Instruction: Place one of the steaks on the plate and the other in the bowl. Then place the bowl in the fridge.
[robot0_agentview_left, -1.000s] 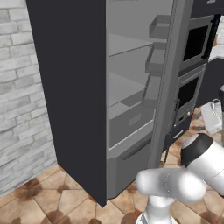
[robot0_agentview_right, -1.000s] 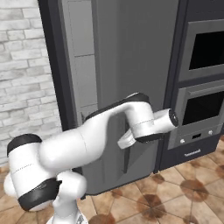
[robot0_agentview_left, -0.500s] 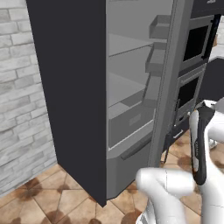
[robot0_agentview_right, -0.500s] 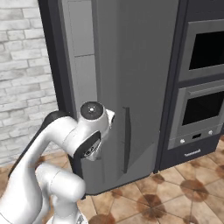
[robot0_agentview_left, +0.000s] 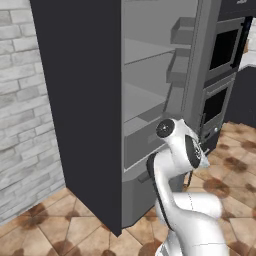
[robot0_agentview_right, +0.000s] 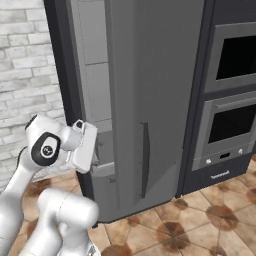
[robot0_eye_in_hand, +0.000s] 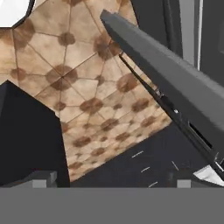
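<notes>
One fridge (robot0_agentview_left: 90, 100) stands open, upper centre of the left base view, shelves bare. My hand (robot0_agentview_right: 85, 147), spread wide and holding nothing, sits near its door (robot0_agentview_right: 150, 100); swinging carelessly risks striking that edge.

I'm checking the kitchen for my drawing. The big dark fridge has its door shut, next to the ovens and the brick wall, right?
Not quite: the fridge door is open. The left base view shows its pale shelves inside. The ovens and brick wall do stand beside it.
</notes>
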